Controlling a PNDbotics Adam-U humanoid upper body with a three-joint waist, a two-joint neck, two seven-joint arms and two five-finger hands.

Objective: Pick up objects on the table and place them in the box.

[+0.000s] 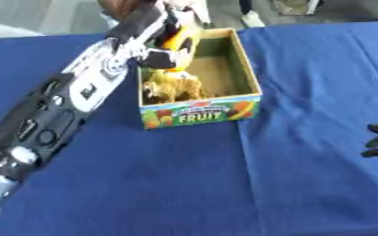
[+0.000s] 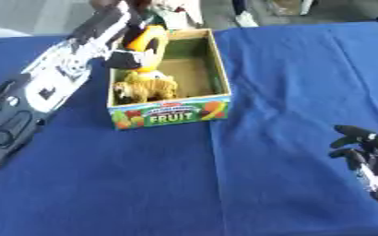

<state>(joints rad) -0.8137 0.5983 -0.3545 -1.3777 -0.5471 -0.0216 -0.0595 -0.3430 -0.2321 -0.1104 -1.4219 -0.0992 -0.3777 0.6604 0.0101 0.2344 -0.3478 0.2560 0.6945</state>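
Observation:
A cardboard fruit box (image 1: 202, 112) stands on the blue table at upper centre. A tan toy animal (image 1: 173, 88) lies inside it near the front wall. My left arm reaches in from the lower left, and my left hand (image 1: 162, 54) is over the box's far left corner, fingers curled round an orange and yellow toy (image 1: 180, 38) held above the box interior. My right hand (image 2: 368, 154) hovers open at the right edge of the table, fingers up, holding nothing.
A blue cloth (image 1: 305, 152) covers the table, with a seam running down from the box. People's shoes (image 1: 252, 18) and floor show beyond the far edge. My left forearm (image 1: 55, 110) crosses the table's left side.

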